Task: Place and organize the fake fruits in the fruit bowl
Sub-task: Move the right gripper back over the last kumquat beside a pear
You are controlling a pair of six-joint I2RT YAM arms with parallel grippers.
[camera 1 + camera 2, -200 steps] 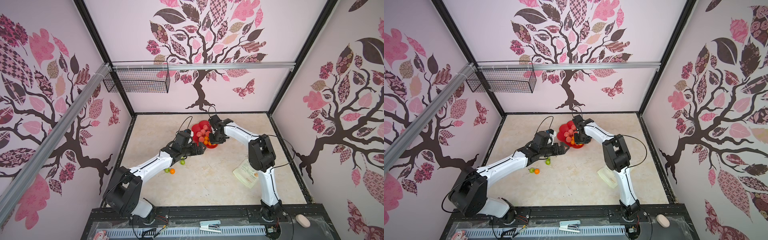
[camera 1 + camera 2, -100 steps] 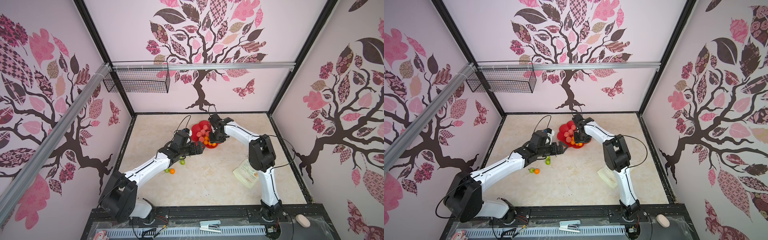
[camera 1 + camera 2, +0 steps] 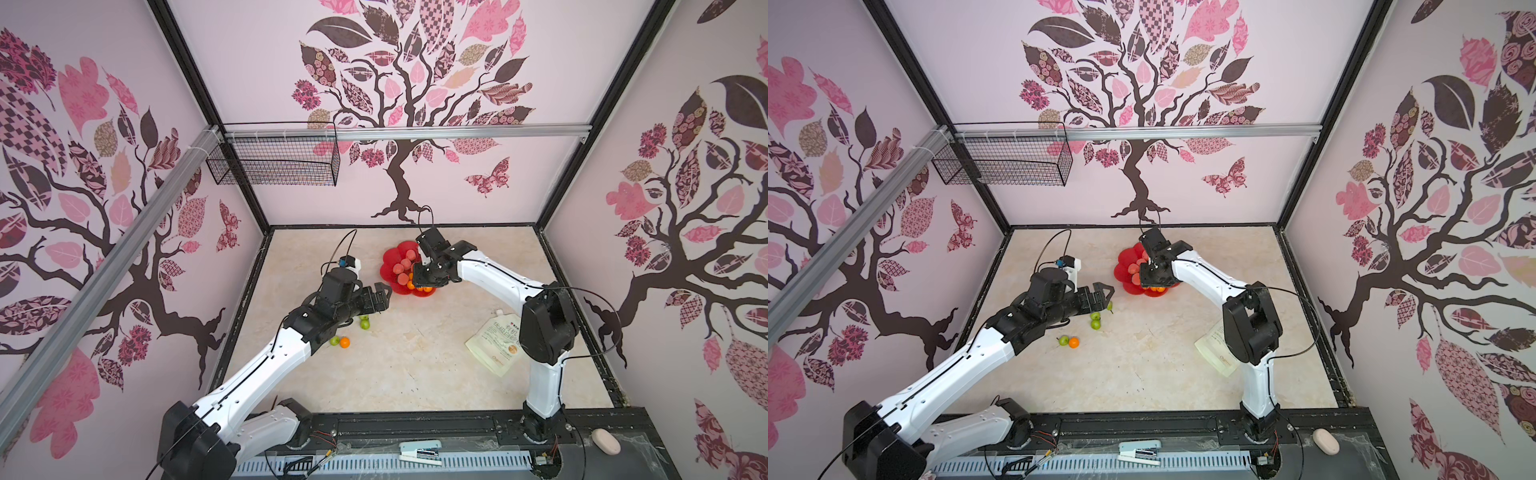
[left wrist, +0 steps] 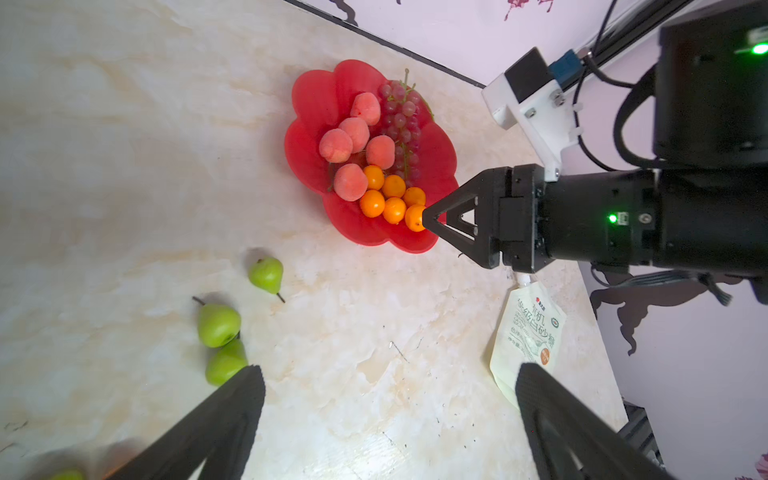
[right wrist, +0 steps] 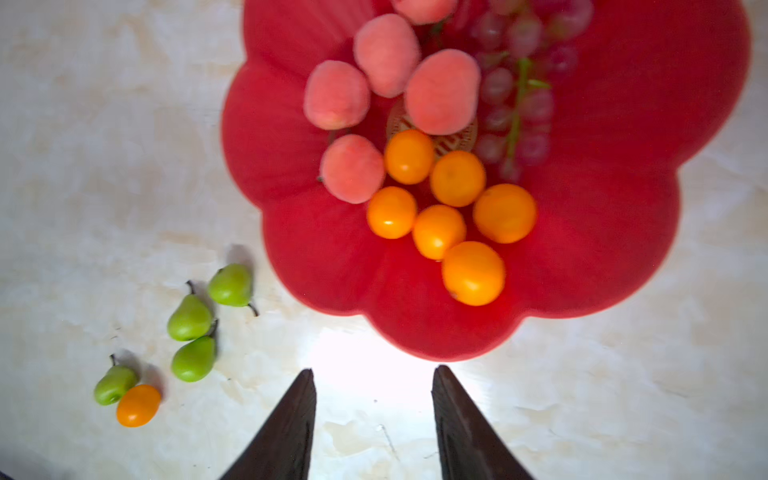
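Jaws apart and empty on both arms, right pair at the rim of the fruit bowl (image 5: 623, 104); bowl holds peaches (image 5: 386, 54), six oranges (image 5: 457, 178), grape bunch (image 4: 399, 120); four pears (image 5: 189, 318) and one orange (image 5: 138, 405) left on desk (image 5: 104, 166).

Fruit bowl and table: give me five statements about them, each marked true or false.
1. Six oranges lie in the fruit bowl. True.
2. Four green pears lie on the table. True.
3. The grape bunch lies on the table. False: it lies in the bowl, beside the peaches.
4. The left gripper holds a pear. False: it is open and empty.
5. No orange is left on the table. False: one orange lies right beside a pear.
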